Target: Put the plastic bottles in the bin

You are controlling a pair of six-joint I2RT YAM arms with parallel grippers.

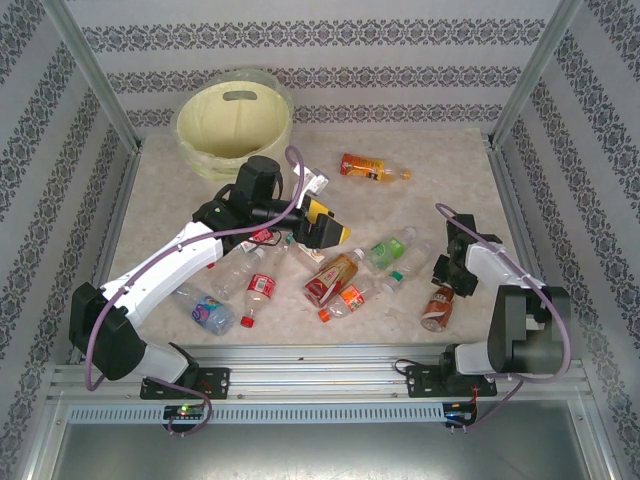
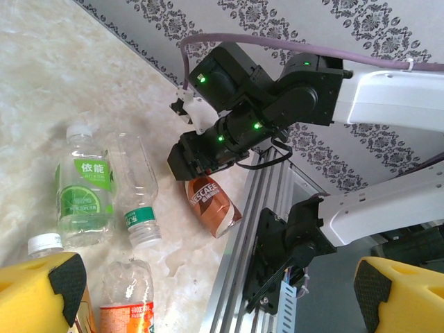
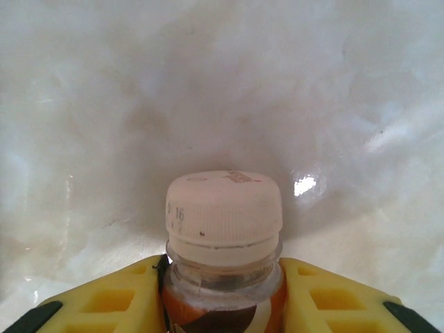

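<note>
— What's nearest?

— Two bottles. At the near right, a brown-labelled bottle (image 1: 438, 307) lies on the table (image 1: 160, 200). The right gripper (image 3: 223, 277) is clamped on its neck, just under the white cap. At the near left lies a crushed blue-labelled bottle (image 1: 205, 312).

— And the middle?

— Six I can count plainly. From left to right: a clear bottle (image 1: 232, 270), a red-labelled bottle (image 1: 259, 288), a red-brown bottle (image 1: 333, 277), an orange-labelled bottle (image 1: 352, 297), a green-labelled bottle and a green-banded clear bottle (image 2: 132, 173). More lie half hidden under the left arm, and I cannot count those. The left gripper (image 1: 330, 232) hangs over this cluster with its fingers spread wide, holding nothing.

— Farther back?

— One orange bottle (image 1: 372, 168), alone, right of centre. One bin (image 1: 215, 115) stands at the far left, well apart from every bottle.
</note>
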